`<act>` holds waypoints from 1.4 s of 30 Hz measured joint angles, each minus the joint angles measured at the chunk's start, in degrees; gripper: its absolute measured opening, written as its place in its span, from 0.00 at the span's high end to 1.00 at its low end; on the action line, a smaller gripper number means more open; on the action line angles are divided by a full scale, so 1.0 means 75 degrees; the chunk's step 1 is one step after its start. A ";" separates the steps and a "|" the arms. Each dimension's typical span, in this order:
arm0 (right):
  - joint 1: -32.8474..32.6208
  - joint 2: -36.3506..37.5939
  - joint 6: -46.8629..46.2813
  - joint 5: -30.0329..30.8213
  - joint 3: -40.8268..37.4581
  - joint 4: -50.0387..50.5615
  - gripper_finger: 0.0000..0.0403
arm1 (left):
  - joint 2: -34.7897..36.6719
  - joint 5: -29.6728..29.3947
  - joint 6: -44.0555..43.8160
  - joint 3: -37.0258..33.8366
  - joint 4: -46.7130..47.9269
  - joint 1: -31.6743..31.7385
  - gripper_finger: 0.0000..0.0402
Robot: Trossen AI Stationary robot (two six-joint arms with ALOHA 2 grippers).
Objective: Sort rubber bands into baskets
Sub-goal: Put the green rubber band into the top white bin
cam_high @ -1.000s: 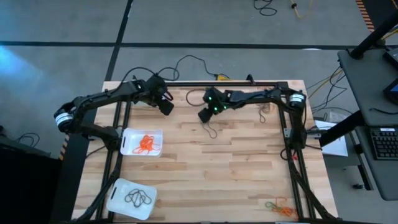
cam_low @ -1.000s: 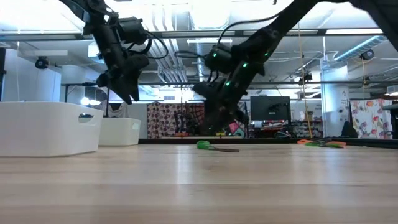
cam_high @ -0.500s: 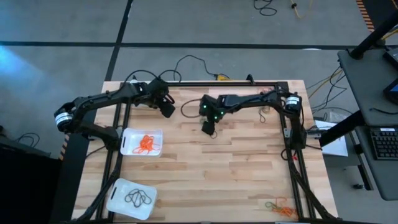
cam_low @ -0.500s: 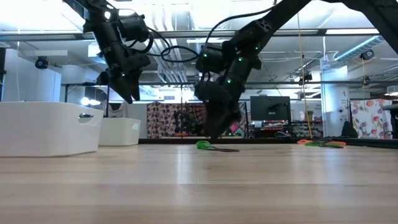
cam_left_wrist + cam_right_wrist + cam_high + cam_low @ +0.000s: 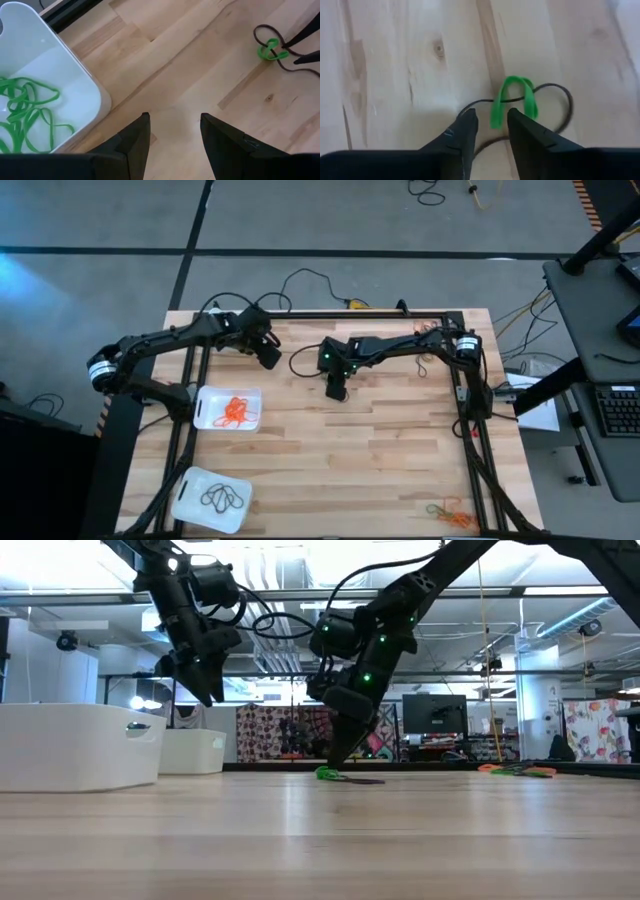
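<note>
Pale wood surface, as we log it, carries two baskets in the high view.

Basket one, at the left side: orange bands inside.

Basket two, near the front-left corner: black bands inside.

A third basket, seen by us only in the left wrist view: green bands inside.

Loose stock: one green band lying across a black band near the surface's middle; a small orange-and-green heap at the front-right corner.

Right gripper: lowered to the surface at the green band, fingers narrowly parted on either side of the band's near end. We cannot tell whether they pinch it yet.

Left gripper: raised above the surface between the third basket and the loose pair, fingers partly apart, holding nothing.
</note>
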State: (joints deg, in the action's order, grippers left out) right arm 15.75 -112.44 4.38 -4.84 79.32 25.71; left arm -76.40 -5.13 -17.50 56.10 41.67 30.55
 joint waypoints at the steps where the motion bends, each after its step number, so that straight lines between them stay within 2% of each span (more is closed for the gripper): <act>1: 0.0000 -0.0050 0.0027 0.0000 -0.0005 -0.0053 0.75 | 0.0000 0.0000 0.0000 0.0000 0.0005 0.0000 0.61; 7: 0.0006 -0.0348 -0.0078 0.0044 -0.0011 -0.0295 0.79 | 0.0000 -0.0012 0.0002 0.0000 0.0066 -0.0001 0.61; 20: 0.0005 -0.0339 -0.0666 0.0055 -0.0011 -0.0289 0.89 | 0.0000 -0.0052 0.0003 0.0000 0.0114 -0.0012 0.61; 34: 0.0015 -0.0117 -0.1283 -0.0028 -0.0023 -0.0092 0.85 | 0.0000 -0.0155 0.0006 -0.0003 0.0081 -0.0011 0.61; 42: 0.0022 -0.0224 -0.1175 -0.0014 -0.0025 -0.0091 0.89 | 0.0000 -0.0271 0.0006 -0.0003 -0.0014 -0.0015 0.61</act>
State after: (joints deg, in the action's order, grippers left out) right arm 15.91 -114.12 -4.43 -4.94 79.13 25.03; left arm -76.40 -7.16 -17.45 56.07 41.56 30.44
